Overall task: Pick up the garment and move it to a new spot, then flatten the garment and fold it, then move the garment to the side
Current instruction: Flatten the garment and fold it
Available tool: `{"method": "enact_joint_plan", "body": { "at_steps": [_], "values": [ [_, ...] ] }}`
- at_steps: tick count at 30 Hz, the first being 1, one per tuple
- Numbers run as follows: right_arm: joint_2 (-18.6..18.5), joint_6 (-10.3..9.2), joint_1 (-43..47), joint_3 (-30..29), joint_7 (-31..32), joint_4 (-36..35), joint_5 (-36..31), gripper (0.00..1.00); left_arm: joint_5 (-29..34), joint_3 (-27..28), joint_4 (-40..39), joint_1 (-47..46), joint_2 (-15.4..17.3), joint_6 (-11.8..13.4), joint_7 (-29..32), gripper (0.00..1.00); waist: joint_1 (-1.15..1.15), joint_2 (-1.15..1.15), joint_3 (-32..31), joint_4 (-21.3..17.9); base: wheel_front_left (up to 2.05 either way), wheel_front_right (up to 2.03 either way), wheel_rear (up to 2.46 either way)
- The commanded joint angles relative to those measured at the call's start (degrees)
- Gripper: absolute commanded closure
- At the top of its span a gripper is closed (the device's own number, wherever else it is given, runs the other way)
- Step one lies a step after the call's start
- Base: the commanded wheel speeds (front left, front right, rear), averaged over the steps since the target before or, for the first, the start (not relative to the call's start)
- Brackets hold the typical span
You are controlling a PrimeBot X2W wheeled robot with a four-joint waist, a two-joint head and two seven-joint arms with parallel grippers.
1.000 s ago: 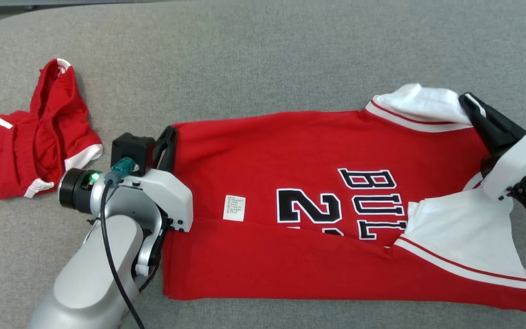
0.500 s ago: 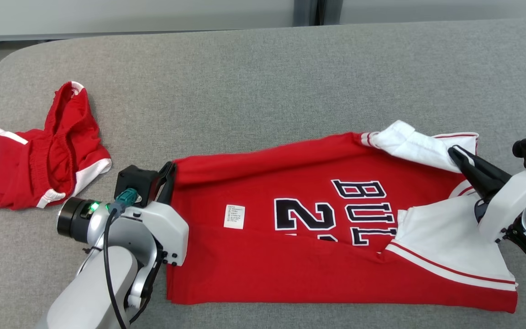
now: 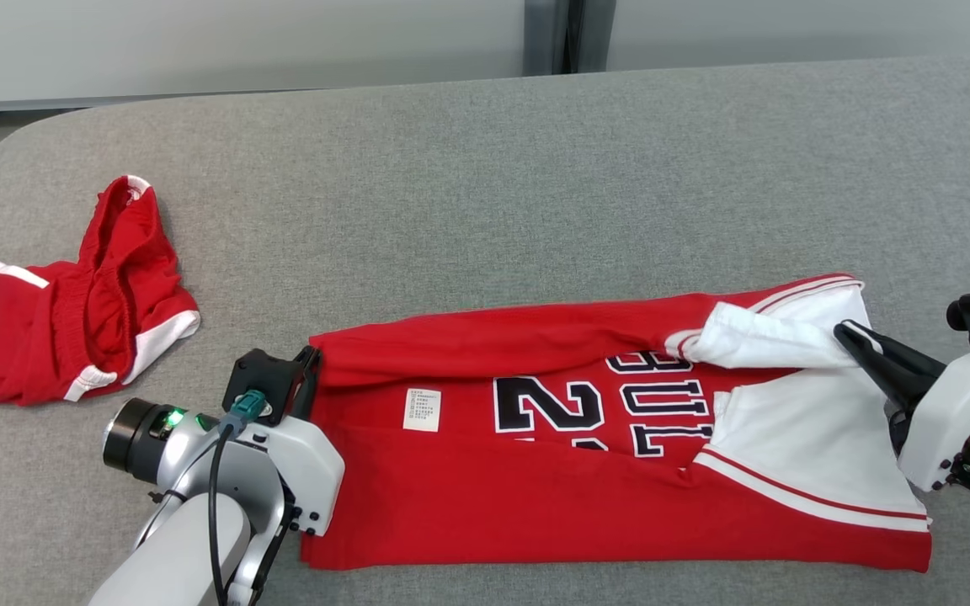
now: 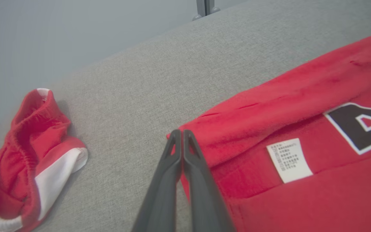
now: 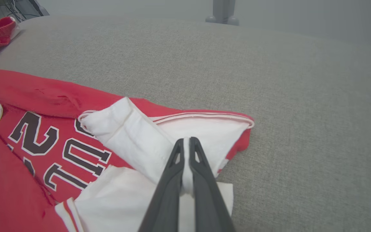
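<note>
Two garments are lying on the grey padded surface [image 3: 485,185]: one red jersey [image 3: 535,497] and one pair of red shorts [image 3: 72,311] with white trim. Two grippers are working, one at each end of the jersey, and one white care label [image 3: 423,409] is showing on it.

The jersey is stretching left to right across the near part of the surface, well apart from the shorts, which are sitting crumpled near the far left edge. It is red, with white shoulder panels edged in thin red stripes at its right end and black, white-outlined characters in the middle. Its far long edge is curling over toward the middle, partly hiding the top of the lettering, and its near long edge is lying folded up over the bottom of the characters, so a narrow strip of print is showing between the two flaps. The label is sitting in that strip, left of the numeral.

The left gripper [image 3: 312,358] is pinching the jersey's far left corner, fingers pressed together on the red cloth. The right gripper [image 3: 844,331] is clamping the white panel at the far right end, with white fabric showing between its closed fingers [image 5: 201,174]
</note>
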Motion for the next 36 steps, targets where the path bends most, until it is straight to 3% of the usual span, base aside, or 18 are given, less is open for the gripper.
{"method": "enact_joint_plan", "body": {
  "at_steps": [1,15,36],
  "values": [
    [-0.68,-0.02,0.91,-0.45,0.35,-0.29,-0.06,1.00,0.28,0.02,0.04,0.58,0.59,0.00,-0.07,1.00,0.00,0.00,-0.13,-0.11,0.00,0.00,0.00],
    [-3.91,-0.02,4.80,-2.19,6.83,-5.42,-0.98,1.00,1.77,-1.65,-0.22,2.19,2.63,1.47,0.78,1.00,0.00,0.00,-0.52,-0.26,0.00,0.00,0.00],
    [-5.67,-0.02,8.70,-5.65,14.79,-10.01,-4.99,1.00,5.03,-5.52,-2.17,2.99,5.46,2.02,2.86,1.00,0.00,0.00,0.14,0.09,0.00,0.00,0.00]
  ]
}}
